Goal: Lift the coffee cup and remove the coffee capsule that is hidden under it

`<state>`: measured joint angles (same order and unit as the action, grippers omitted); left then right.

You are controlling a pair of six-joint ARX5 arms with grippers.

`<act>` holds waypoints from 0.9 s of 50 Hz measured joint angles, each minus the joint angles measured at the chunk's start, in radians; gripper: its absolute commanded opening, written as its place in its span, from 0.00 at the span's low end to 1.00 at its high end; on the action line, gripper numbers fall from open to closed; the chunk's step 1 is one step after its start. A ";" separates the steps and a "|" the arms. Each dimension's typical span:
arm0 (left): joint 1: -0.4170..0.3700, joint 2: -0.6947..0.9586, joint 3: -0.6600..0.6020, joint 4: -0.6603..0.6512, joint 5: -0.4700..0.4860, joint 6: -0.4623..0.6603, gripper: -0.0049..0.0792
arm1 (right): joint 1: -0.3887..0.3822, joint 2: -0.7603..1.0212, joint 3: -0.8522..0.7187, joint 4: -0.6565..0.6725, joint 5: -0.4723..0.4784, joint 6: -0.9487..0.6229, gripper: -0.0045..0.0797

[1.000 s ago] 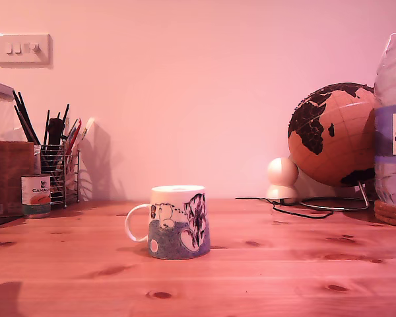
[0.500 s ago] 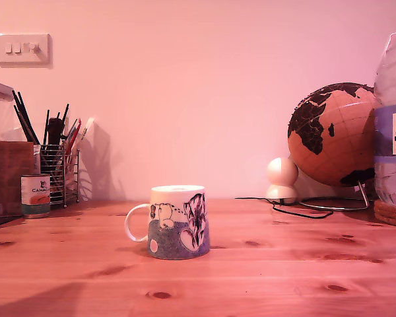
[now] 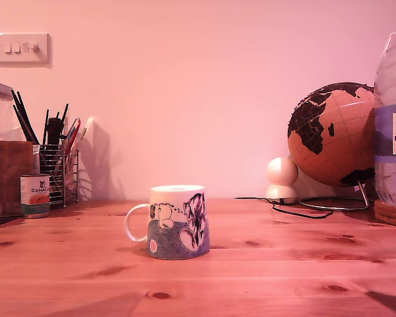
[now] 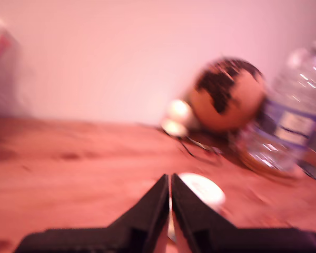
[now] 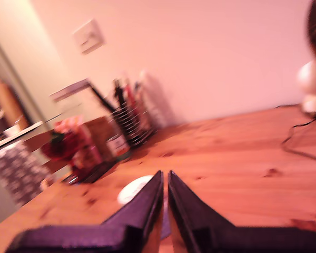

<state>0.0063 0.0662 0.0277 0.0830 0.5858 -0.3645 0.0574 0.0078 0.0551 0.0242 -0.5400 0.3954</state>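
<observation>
The coffee cup [image 3: 177,222] stands on the wooden table [image 3: 284,277] near the middle of the exterior view, with its handle toward that view's left. It looks turned mouth down, white base on top. The coffee capsule is hidden. Neither arm shows in the exterior view. My first gripper [image 4: 170,178] is shut and empty, hanging above the table with the blurred white top of the coffee cup [image 4: 201,191] just past its tips. My second gripper [image 5: 165,174] is shut and empty too, and the coffee cup [image 5: 134,191] shows beyond its fingers.
A small tin can [image 3: 35,195], a wire pen holder [image 3: 58,173] and a wooden box [image 3: 6,175] stand at the exterior view's left. At its right are a globe [image 3: 331,134], a white ball-shaped object [image 3: 282,177], a cable [image 3: 297,210] and a large water bottle [image 3: 393,119].
The cup has not moved. Shadows along the table's front edge have spread from the exterior view's lower left toward the middle, and a new one shows at its lower right.
</observation>
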 measured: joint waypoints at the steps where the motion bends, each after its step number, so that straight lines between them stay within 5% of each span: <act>1: 0.000 0.007 0.003 0.000 0.005 0.000 0.04 | 0.006 0.000 0.002 -0.004 0.000 0.000 0.06; 15: -0.053 0.200 0.119 0.006 0.034 0.008 0.04 | 0.077 0.005 0.060 -0.050 0.000 0.000 0.06; 45: -0.085 0.873 0.381 0.073 0.278 0.545 0.04 | 0.123 0.300 0.192 -0.098 -0.076 -0.072 0.08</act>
<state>-0.0788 0.9394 0.4084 0.1558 0.8635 0.1802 0.1802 0.3080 0.2466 -0.0738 -0.6155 0.3229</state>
